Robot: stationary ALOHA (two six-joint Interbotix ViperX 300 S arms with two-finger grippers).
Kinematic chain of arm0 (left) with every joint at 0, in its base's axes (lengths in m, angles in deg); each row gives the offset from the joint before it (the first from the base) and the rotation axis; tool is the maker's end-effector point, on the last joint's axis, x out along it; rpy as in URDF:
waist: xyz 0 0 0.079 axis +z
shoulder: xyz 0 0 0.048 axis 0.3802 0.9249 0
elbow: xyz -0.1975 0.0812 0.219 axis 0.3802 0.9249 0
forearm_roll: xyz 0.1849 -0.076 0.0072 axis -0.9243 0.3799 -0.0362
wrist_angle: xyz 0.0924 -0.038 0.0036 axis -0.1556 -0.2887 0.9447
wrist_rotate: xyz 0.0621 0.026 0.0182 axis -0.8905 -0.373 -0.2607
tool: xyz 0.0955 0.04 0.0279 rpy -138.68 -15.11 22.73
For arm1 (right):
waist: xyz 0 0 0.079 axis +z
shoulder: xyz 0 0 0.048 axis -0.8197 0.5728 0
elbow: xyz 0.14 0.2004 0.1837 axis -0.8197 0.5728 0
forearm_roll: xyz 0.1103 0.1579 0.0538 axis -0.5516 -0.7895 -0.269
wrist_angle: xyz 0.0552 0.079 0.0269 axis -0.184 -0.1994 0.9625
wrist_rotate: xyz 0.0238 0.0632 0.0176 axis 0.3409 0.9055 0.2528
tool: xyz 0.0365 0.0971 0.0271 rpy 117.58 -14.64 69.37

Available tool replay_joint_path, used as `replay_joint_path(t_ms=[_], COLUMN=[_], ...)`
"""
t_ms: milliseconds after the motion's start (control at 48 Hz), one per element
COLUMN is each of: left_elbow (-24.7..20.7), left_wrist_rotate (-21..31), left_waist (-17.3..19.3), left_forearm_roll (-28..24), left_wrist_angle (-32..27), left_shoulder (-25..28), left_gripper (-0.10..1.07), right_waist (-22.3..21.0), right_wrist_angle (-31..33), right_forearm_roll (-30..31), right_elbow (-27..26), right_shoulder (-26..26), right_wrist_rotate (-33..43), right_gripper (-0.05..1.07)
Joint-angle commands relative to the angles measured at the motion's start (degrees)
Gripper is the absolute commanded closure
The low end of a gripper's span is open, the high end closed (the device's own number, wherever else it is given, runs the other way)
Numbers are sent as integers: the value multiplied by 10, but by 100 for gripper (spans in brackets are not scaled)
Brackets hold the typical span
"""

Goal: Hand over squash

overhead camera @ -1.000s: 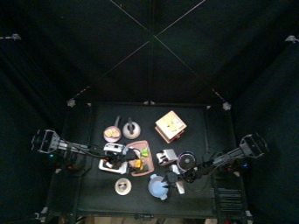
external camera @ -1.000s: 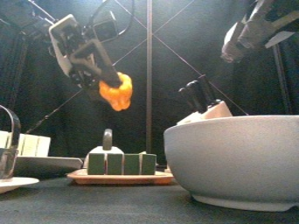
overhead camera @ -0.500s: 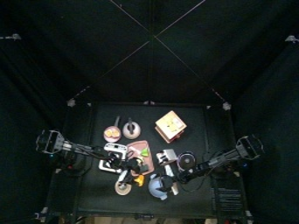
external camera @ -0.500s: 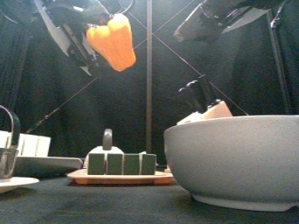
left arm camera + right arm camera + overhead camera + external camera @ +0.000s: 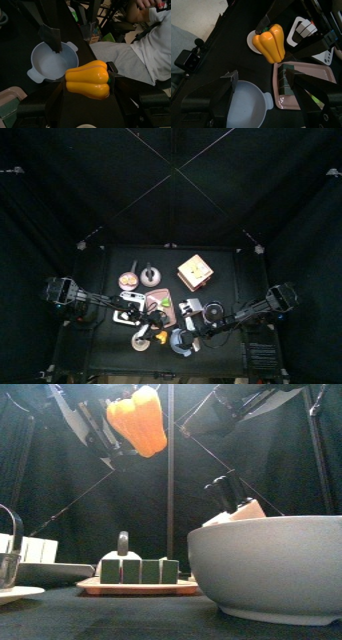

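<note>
Squash (image 5: 139, 422): yellow-orange, lobed, upper left of front view, high above table, clamped between left gripper (image 5: 85, 81) jaws. Right gripper (image 5: 264, 85): jaws spread wide, empty, squash just ahead between them, apart. Light blue dish (image 5: 52, 61): two-handled, on table, below both grippers. Same dish (image 5: 267, 566): lower right of front view. Tray with green blocks (image 5: 136, 579): lower centre. Person (image 5: 143, 47): seated, right of left wrist view.

The squash (image 5: 139, 420) hangs high above the tray (image 5: 138, 587), left of the dish (image 5: 267, 569).
</note>
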Motion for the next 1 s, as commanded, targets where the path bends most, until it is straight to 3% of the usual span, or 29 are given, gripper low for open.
replay_joint_path(t_ms=[0,604,979], left_elbow=[-14,-37,-47], left_wrist_rotate=[-1,-2,-3], left_waist=[0,-1,-2], left_forearm_roll=[1,-3,-7], left_wrist_angle=[4,33,33], left_shoulder=[-4,17,22], left_gripper=[14,14,14], right_waist=[1,2,4], right_wrist_angle=[1,21,12], right_forearm_roll=[3,8,45], right_elbow=[-18,-26,-31], right_shoulder=[-12,-10,-5], right_wrist_rotate=[0,-1,-1], right_gripper=[-2,-2,-2])
